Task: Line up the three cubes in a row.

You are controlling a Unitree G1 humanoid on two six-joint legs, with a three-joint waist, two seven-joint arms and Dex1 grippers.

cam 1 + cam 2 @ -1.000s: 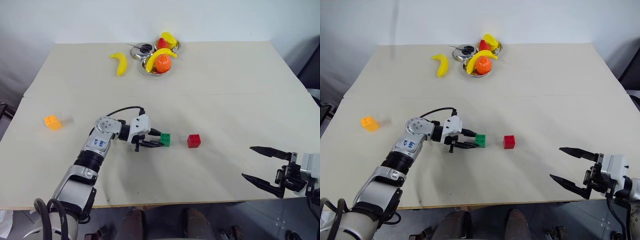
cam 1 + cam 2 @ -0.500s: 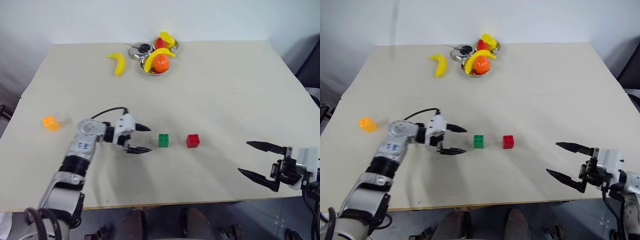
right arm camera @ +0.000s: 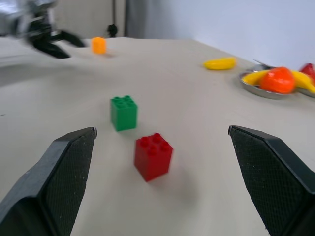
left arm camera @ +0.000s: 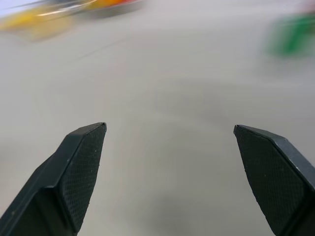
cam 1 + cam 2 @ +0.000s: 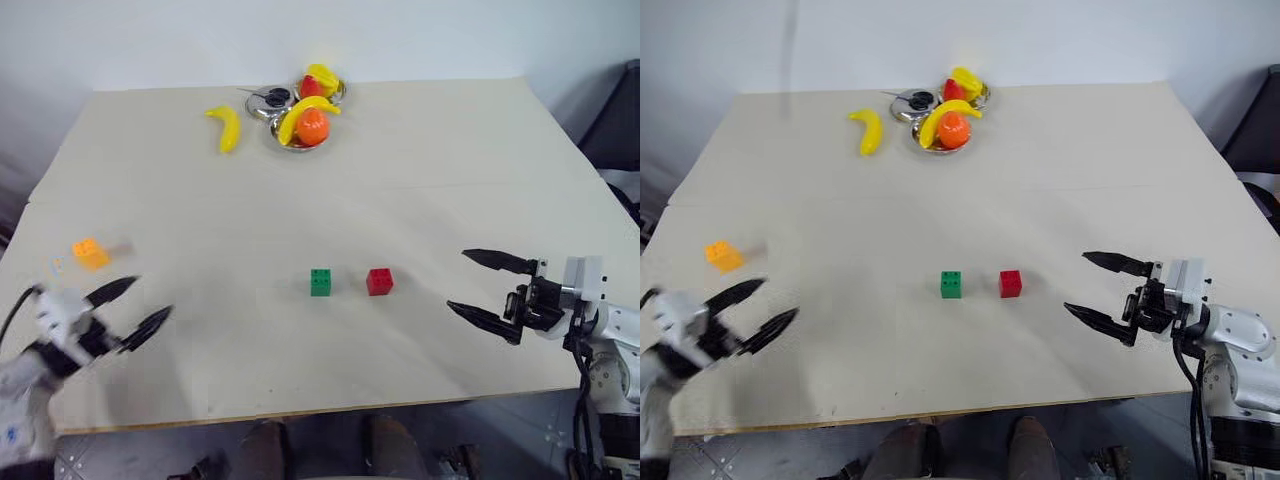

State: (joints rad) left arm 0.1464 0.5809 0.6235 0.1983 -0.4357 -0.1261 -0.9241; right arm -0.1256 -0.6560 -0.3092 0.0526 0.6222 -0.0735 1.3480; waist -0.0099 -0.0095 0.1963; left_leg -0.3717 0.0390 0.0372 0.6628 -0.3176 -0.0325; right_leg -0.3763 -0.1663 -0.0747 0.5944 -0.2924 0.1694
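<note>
Yellow banana point(image 5: 224, 127) lies beside fruit bowls point(image 5: 300, 128), well behind cubes.

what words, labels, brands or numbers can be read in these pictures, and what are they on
None: no readable word, label, brand or number stands on anything here.
The green cube, red cube and orange-yellow cube carry only plain studs.
The loose banana and the table bear no marks.
The left gripper is blurred, so any mark on it cannot be read.
</note>
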